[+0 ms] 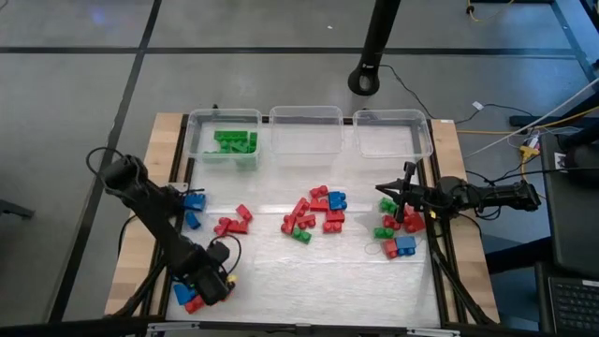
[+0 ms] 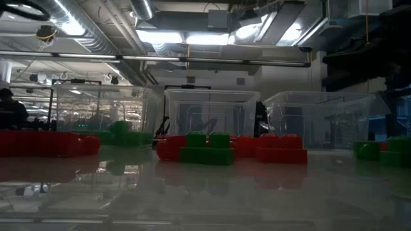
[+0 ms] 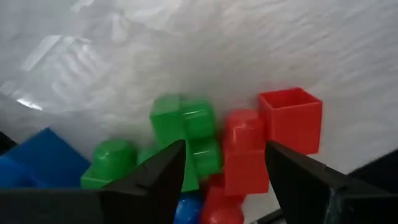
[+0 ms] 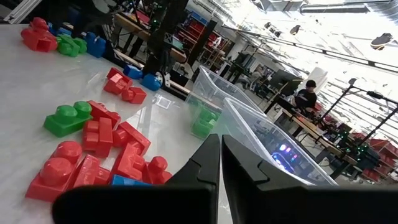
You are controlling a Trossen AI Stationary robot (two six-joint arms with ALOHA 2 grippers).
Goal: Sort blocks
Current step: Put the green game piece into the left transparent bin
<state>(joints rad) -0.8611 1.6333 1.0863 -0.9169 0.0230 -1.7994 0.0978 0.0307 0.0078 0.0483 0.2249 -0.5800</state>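
a: start at the left gripper (image 3: 221, 180). what's it doing?

b: it hangs low over the near left corner of the white-covered counter (image 1: 309, 281), fingers apart, nothing between them yet. through the gap the wrist view shows a red studded plastic brick (image 3: 245, 152) standing tall, its long axis running straight into the opening. a green studded brick (image 3: 186, 134) presses against one side of it and a red cube-shaped brick (image 3: 291, 118) sits just beside the other.

a: so the target lies straight ahead of the jaws?

b: i'd judge so. the little corner heap (image 1: 187, 295) is right under that gripper in the high view, so the left arm is plainly the nearer one. the tight packing is the snag: closing could catch the green one too.

a: and the right gripper (image 4: 221, 158)?

b: fingers pressed together, empty, resting at the right edge by the right-hand cluster of bricks (image 1: 398, 229).

a: the rest?

b: a red-heavy pile (image 1: 314, 215) mid-counter, and three clear plastic bins along the far edge. only the left bin (image 1: 225, 142) holds bricks, all green.
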